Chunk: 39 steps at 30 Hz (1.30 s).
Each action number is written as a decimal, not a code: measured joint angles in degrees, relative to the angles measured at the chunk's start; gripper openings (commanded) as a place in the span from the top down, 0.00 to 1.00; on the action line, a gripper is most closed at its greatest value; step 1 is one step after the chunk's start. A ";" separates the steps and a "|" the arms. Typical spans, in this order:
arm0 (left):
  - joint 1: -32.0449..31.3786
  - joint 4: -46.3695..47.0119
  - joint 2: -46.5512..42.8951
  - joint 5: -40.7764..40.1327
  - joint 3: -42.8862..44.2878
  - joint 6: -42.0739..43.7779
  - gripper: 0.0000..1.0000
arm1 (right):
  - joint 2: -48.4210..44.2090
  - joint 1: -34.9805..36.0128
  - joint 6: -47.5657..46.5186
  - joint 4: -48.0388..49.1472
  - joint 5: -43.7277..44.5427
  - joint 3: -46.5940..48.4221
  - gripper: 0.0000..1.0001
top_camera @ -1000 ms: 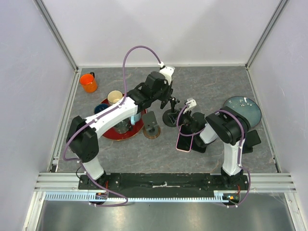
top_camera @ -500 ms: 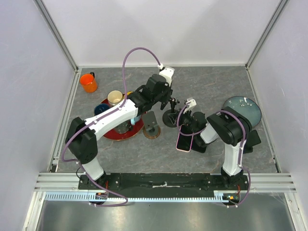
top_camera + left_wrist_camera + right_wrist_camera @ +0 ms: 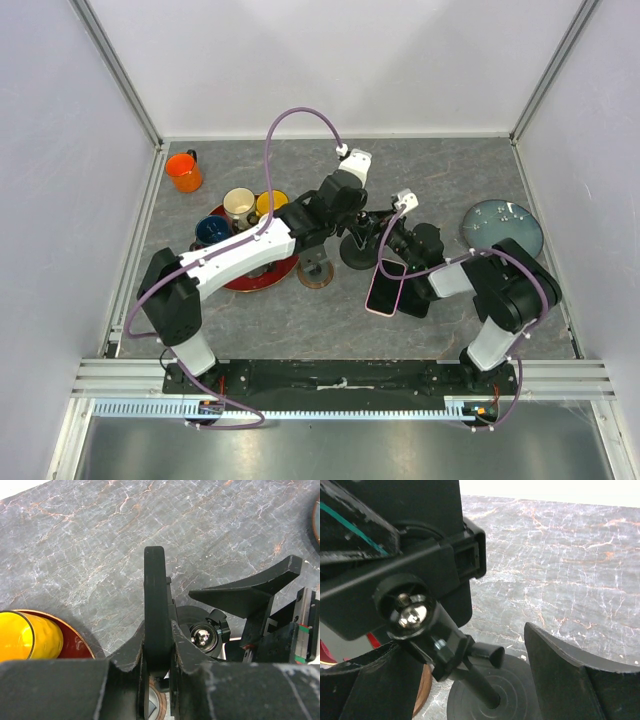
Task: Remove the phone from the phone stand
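The phone point(image 3: 384, 291), dark-screened in a pink case, lies flat on the table, off the stand, just in front of my right arm. The black phone stand point(image 3: 355, 247) has a round base point(image 3: 505, 695), a stem and a ball joint point(image 3: 202, 635). My left gripper point(image 3: 349, 218) point(image 3: 157, 630) is shut on the stand's upright black holder plate point(image 3: 155, 595). My right gripper point(image 3: 397, 233) point(image 3: 465, 665) stands open, its fingers on either side of the stand's stem, touching nothing that I can see.
A red plate point(image 3: 228, 278) at the left carries a cream cup point(image 3: 239, 203), a yellow cup point(image 3: 268, 203) and a blue cup point(image 3: 210, 228). An orange mug point(image 3: 184, 171) stands at the back left. A round wooden disc point(image 3: 316, 273) lies beside the stand. A bluish plate point(image 3: 503, 228) lies at the right.
My right gripper has opened wide and risen beside the stand's stem. The left arm has barely moved, with the stand's plate still in its grip.
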 measured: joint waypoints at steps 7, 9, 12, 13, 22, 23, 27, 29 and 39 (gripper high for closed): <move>-1.01 -0.35 0.02 -1.60 0.00 0.02 0.98 | -4.70 -0.11 -3.69 -3.87 -1.51 0.00 0.18; -1.01 -0.37 0.02 -1.57 0.00 0.07 0.98 | -5.95 -0.11 -4.83 -4.63 -2.25 0.04 0.19; -1.01 -0.42 0.02 -1.51 0.02 0.22 0.98 | -7.65 -0.11 -6.88 -7.02 -3.87 0.17 0.20; -1.01 -0.42 0.02 -1.46 0.02 0.42 0.98 | -8.20 -0.11 -7.65 -8.02 -4.44 0.31 0.21; -1.01 -0.83 0.02 0.09 0.35 4.66 0.98 | -11.41 -0.90 -15.39 -23.74 -11.63 6.47 0.34; -1.01 -0.81 0.02 0.42 0.35 5.11 0.98 | -11.47 -1.05 -15.87 -24.81 -12.31 6.91 0.35; -1.01 -0.90 0.02 0.85 0.42 5.88 0.98 | -11.67 -1.53 -17.57 -28.55 -14.16 8.76 0.51; -0.98 -0.98 0.02 0.96 0.44 6.45 0.98 | -11.67 -1.70 -18.82 -30.05 -15.17 9.42 0.57; -0.74 -0.92 -0.17 1.99 0.39 6.95 0.98 | -11.69 -2.97 -19.69 -32.85 -18.01 10.71 1.00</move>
